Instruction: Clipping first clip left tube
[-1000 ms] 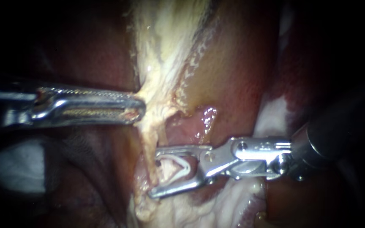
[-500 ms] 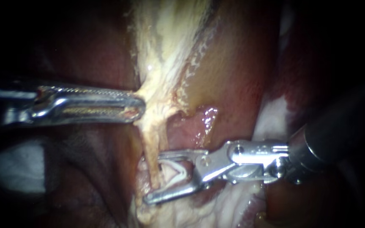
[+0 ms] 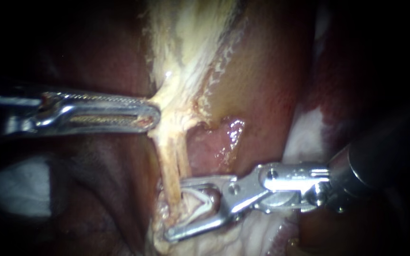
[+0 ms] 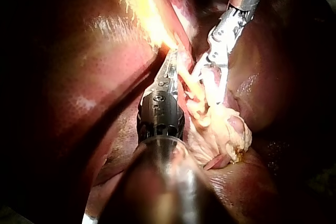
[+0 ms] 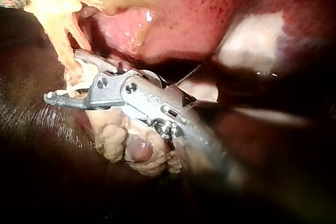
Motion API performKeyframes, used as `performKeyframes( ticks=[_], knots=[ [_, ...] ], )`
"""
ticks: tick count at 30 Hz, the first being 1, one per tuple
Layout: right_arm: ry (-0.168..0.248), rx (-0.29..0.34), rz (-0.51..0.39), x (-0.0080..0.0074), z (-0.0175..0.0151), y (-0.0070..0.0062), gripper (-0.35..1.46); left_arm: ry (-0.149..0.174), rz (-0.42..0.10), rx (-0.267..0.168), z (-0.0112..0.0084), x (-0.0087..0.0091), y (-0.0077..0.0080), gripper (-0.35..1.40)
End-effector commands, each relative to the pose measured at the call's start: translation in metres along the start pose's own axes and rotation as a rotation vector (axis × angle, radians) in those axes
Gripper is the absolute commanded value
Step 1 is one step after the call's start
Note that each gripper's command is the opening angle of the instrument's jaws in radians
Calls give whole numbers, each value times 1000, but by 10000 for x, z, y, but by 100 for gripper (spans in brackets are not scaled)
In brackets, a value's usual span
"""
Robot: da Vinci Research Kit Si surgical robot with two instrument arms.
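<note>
The tube (image 3: 168, 161) ran as a thin pale strand down from a broad sheet of pale tissue (image 3: 186, 57), taut, with dark red liver (image 3: 96, 185) to its left.

Where the tube met that sheet, the left tool (image 3: 155, 116) came in level from the left. Its long jaws were pressed together on the sheet's edge, and the tissue there was drawn out to a point towards them. In the left wrist view, the left tool (image 4: 169, 69) lay with its tip buried in the same pale tissue, just beside the tube (image 4: 190, 80).

At the tube's lower end, the right tool (image 3: 174, 208) reached in from the right. Its jaws were spread wide, one on each side of the tube and not squeezing it, and a white clip (image 3: 204, 198) sat open and V-shaped deep between them. In the right wrist view, the right tool (image 5: 63, 75) showed the same spread, with the tube (image 5: 65, 51) crossing its mouth and lumpy fat (image 5: 126, 148) under it.
</note>
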Motion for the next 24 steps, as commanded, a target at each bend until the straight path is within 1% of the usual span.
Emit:
performKeyframes(
  ticks=[1, 7, 16, 20, 24],
  knots=[
    [0, -1, 1, -1, 2, 0, 59, 0, 0, 0, 1, 0, 0, -35],
    [0, 4, -4, -3, 13, 3, 58, 0, -1, -1, 2, -1, -1, -35],
    [-1, 13, -6, -10, 31, 11, 58, -1, -2, -2, 4, -2, -2, -35],
    [-1, 13, 3, -13, 36, 14, 57, -1, -2, -2, 5, -2, -2, -35],
    [0, 27, 17, -13, 40, 15, 56, -1, -2, -3, 6, -3, -2, -35]
  ],
)
